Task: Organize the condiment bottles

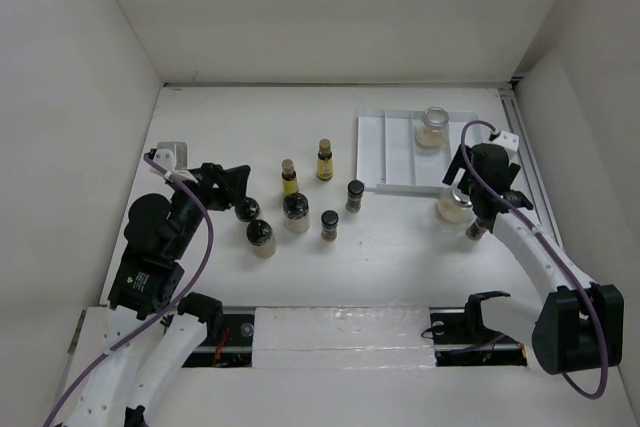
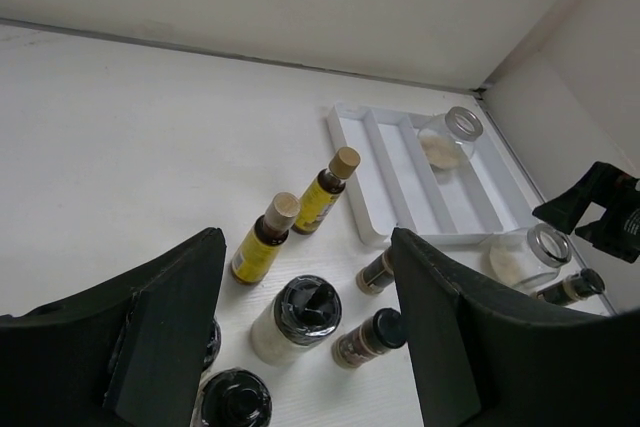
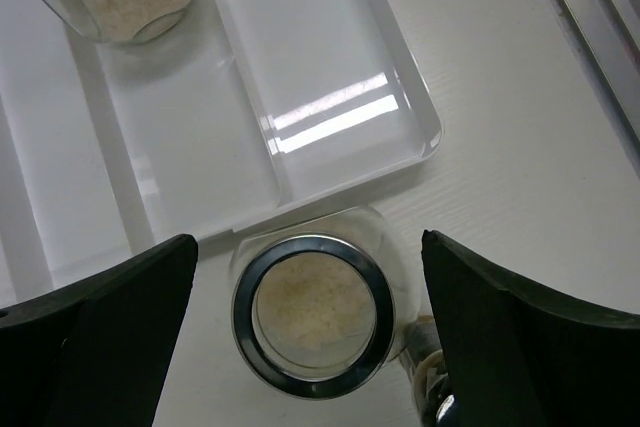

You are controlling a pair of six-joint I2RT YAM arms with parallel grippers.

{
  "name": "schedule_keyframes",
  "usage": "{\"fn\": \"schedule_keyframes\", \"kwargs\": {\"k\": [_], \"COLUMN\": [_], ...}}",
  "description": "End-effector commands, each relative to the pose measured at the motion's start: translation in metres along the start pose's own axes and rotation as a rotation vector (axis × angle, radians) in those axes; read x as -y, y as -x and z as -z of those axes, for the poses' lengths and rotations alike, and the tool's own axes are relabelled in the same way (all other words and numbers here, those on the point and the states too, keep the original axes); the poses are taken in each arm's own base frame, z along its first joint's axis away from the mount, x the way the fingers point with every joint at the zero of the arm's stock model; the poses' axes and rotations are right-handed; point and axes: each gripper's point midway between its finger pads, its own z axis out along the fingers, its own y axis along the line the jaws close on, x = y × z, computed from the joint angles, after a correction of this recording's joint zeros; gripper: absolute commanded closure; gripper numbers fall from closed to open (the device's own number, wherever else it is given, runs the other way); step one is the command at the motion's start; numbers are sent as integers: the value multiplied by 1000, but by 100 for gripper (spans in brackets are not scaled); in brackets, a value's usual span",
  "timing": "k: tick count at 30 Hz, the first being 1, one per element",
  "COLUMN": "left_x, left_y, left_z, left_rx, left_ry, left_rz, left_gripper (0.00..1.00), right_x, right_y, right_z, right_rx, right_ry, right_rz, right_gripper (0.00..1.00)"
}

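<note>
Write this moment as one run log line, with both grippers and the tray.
left gripper: open, high above table | right gripper: open, above silver-rimmed jar just outside tray | pale-filled jar: in tray

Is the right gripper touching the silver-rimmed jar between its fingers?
Apart. In the right wrist view the open right gripper straddles the silver-rimmed jar, and bare table shows between each finger and the glass.
</note>
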Motion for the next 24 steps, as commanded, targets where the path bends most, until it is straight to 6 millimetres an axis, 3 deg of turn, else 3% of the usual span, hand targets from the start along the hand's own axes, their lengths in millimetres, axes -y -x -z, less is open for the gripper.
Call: {"fn": "schedule_keyframes", "kwargs": {"k": [1, 4, 10, 17, 19, 21, 24], "left_x": [5, 5, 7, 8, 8, 9, 8], "left_y": [9, 9, 8, 10, 10, 12, 10], "left_z": [1, 1, 1, 4, 4, 6, 4], "left_rx": [37, 37, 33, 45, 45, 53, 45], "left_ry": [-25, -25, -34, -39, -39, -42, -39], "left_rz": [5, 5, 5, 5, 5, 5, 5], "left_gripper": [37, 37, 37, 37, 37, 37, 37], "right_x": [3, 8, -5, -14, -16, -16, -24], "right_y": [-9, -22, -28, -47, -42, -37, -6], "right_z": [-8, -11, -7, -5, -4, -1, 13], "right_rx": [-36, -80, -97, -168, -151, -136, -64], "right_ry": [-25, -58, -1, 26, 22, 16, 46], "right_rz": [-17, -19, -17, 8, 15, 18, 0], "right_gripper": [1, 3, 4, 20, 32, 33, 43]}}
